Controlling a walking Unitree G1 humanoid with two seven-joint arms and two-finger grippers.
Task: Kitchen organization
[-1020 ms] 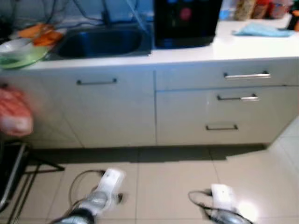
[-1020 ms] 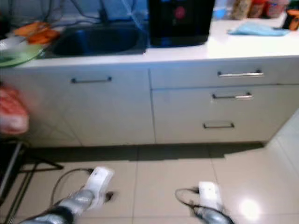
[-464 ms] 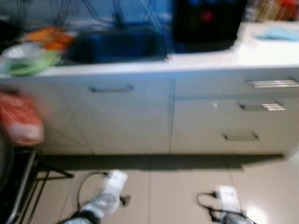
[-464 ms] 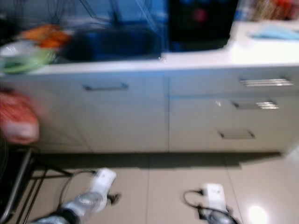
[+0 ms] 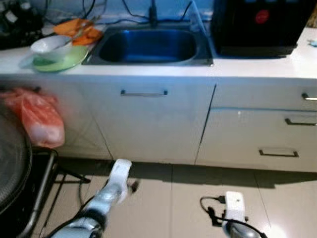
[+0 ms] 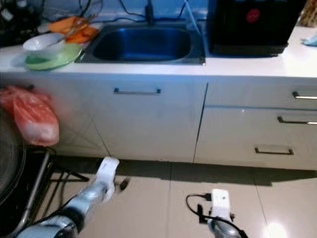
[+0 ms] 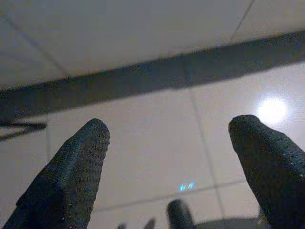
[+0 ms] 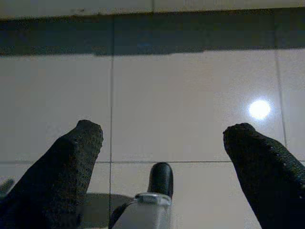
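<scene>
**Both arms low over the floor, sink cabinet ahead**

L gripper (image 7: 167, 143): fingers (image 7: 71, 176) spread wide, nothing between them, pointing down at pale floor tiles (image 7: 143, 138) w/ a dark toe-kick shadow band beyond. R gripper (image 8: 162, 143): also spread apart, empty, over same tiles; ceiling light glare on the floor. In head views, L arm (image 5: 111, 191) reaches fwd at lower left, R arm (image 5: 234, 208) hangs low at lower right, cable looped by its wrist.

Ahead: white cabinet front (image 5: 148, 124) w/ a bar handle (image 5: 143, 92), drawers (image 5: 282, 134) to the right. On the counter (image 5: 257, 67): steel sink (image 5: 148, 47), black appliance (image 5: 257, 25) just right of it. Left of sink: white bowl (image 5: 49, 44) on a green plate (image 5: 57, 58), orange item (image 5: 79, 29) behind. Red plastic bag (image 5: 39, 119) hangs at cabinet's left end. Dark round object on black frame (image 5: 12, 168) at far left.
</scene>
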